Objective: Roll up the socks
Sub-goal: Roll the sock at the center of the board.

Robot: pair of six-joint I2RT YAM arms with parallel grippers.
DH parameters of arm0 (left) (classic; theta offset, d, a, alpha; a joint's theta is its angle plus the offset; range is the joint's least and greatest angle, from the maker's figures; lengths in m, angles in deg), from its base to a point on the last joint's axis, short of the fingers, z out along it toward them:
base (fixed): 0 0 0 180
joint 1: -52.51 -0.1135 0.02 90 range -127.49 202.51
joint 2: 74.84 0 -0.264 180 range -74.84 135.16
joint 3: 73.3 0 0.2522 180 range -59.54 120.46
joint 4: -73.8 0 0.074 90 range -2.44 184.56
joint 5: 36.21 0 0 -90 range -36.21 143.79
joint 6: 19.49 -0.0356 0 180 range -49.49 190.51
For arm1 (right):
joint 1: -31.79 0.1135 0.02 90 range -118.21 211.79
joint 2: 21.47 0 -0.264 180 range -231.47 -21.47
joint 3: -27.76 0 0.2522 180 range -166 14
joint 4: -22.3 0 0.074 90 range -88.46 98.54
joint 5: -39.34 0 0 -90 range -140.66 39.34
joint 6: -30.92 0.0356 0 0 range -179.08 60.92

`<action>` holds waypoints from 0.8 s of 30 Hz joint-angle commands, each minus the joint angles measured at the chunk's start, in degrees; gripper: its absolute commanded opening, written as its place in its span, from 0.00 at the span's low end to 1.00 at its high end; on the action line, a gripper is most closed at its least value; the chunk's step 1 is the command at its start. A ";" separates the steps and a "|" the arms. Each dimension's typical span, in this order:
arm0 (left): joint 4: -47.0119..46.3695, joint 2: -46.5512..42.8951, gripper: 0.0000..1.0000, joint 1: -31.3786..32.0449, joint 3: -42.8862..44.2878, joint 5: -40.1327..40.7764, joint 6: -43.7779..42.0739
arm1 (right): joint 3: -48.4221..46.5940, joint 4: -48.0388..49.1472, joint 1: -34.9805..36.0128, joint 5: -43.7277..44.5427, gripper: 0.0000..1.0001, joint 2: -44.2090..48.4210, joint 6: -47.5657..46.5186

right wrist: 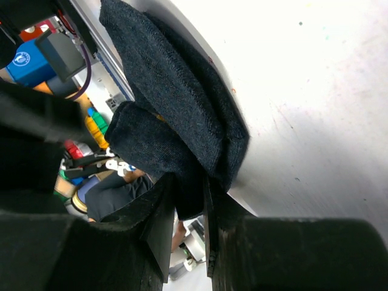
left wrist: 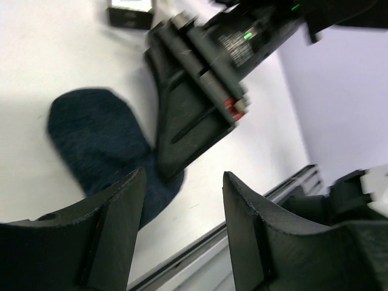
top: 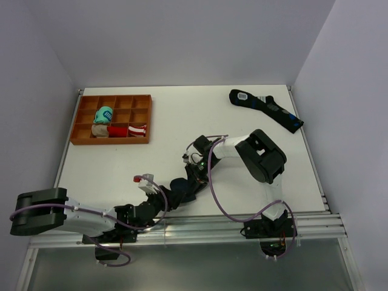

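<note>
The socks [top: 182,190] are a dark navy bunch lying near the table's front edge, between the two grippers. In the right wrist view the socks [right wrist: 176,91] are folded over on themselves, and my right gripper [right wrist: 189,182] is shut on a hanging fold of them. From above, the right gripper [top: 193,177] sits on the socks' far right side. My left gripper [top: 160,197] is at their left end. It stands open [left wrist: 183,176], nothing between its fingers. The socks [left wrist: 97,139] lie just beyond its left finger, under the right gripper's finger [left wrist: 188,121].
An orange compartment tray [top: 83,115] at the back left holds a teal bundle [top: 104,114], a beige bundle [top: 100,130] and a red-white bundle [top: 137,130]. A longer dark sock [top: 267,109] lies at the back right. A metal rail [top: 242,218] runs along the front edge.
</note>
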 commanded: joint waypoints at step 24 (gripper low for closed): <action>17.40 1.65 0.60 3.79 -7.25 7.80 6.22 | 2.83 -1.01 0.13 11.45 0.12 -1.64 -2.28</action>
